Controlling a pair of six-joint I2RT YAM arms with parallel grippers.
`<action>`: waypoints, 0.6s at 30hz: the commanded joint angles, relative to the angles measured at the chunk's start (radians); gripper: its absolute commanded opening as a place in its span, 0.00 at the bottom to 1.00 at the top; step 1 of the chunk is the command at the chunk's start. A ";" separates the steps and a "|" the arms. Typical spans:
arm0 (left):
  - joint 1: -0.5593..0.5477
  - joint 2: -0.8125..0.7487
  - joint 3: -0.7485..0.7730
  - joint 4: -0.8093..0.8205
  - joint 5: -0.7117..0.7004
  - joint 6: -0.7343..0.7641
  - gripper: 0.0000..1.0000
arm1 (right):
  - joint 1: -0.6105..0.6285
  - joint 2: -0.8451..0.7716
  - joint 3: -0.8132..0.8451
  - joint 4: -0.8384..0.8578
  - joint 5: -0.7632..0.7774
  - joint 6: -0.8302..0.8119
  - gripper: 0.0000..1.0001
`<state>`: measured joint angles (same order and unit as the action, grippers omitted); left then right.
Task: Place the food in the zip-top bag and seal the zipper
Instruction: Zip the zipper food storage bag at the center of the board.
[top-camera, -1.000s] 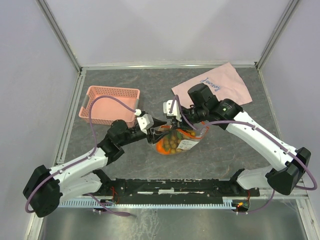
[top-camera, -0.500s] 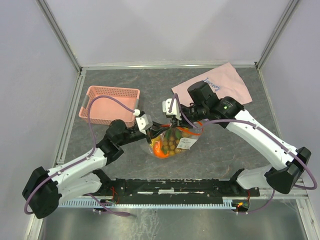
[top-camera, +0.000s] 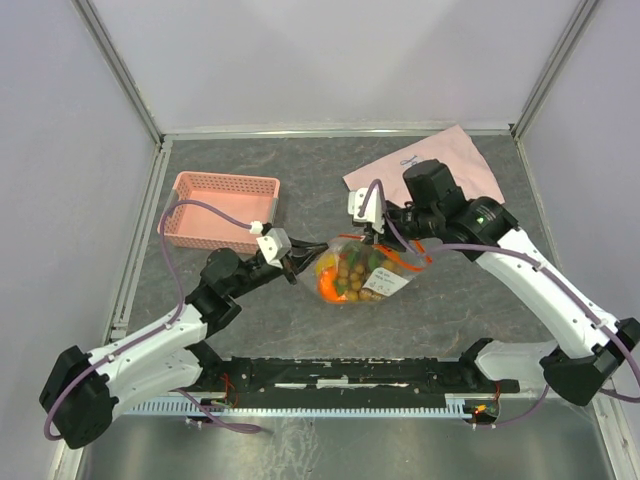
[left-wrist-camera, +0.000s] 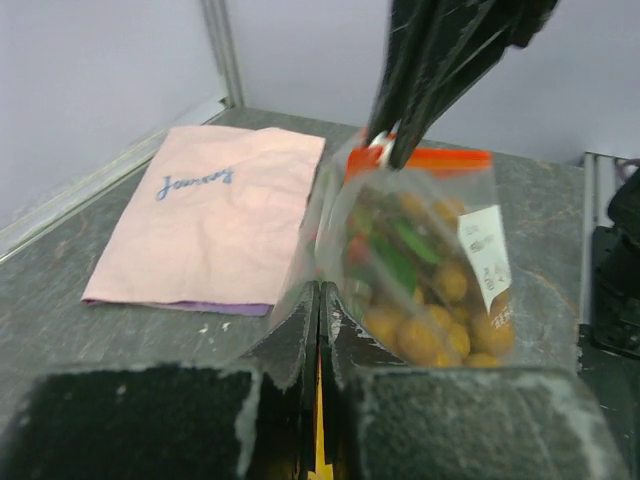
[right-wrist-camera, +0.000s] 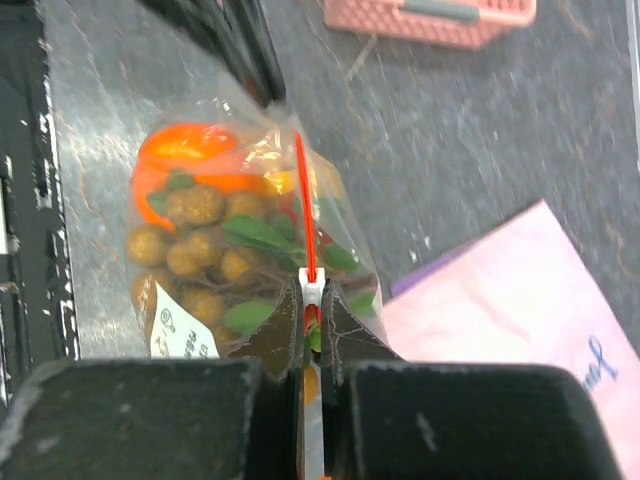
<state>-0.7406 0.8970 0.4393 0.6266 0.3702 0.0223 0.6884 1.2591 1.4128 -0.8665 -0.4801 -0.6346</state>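
The clear zip-top bag (top-camera: 362, 275) lies mid-table, stretched between both grippers and holding the food (top-camera: 348, 272): an orange persimmon (right-wrist-camera: 175, 160) and a tan berry cluster (right-wrist-camera: 200, 250) with green leaves. My left gripper (top-camera: 300, 263) is shut on the bag's clear left edge (left-wrist-camera: 320, 300). My right gripper (top-camera: 378, 240) is shut on the white slider (right-wrist-camera: 313, 292) of the orange-red zipper (right-wrist-camera: 300, 200), which runs straight away from it toward the left gripper's dark fingers (right-wrist-camera: 240, 40). In the left wrist view the zipper (left-wrist-camera: 435, 160) sits under the right fingers (left-wrist-camera: 430, 70).
A pink plastic basket (top-camera: 220, 208) stands at the back left. A pink cloth with writing (top-camera: 440, 165) lies at the back right, just behind the right gripper. The black rail of the arm bases (top-camera: 350, 375) runs along the near edge.
My left gripper has shut on the bag's left edge and drawn back a little. The right gripper has moved right along the zipper with the slider, and the bag has shifted right.
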 joint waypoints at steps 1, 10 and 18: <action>0.029 -0.025 -0.023 0.006 -0.045 -0.027 0.03 | -0.043 -0.063 -0.005 -0.023 0.084 0.019 0.02; 0.028 0.025 0.048 0.001 0.156 0.006 0.53 | -0.042 -0.027 -0.019 0.020 -0.010 0.053 0.02; 0.027 0.173 0.224 -0.092 0.267 0.112 0.58 | -0.039 0.006 0.007 0.036 -0.105 0.075 0.02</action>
<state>-0.7139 1.0161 0.5430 0.5667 0.5468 0.0380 0.6441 1.2617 1.3869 -0.8845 -0.5037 -0.5827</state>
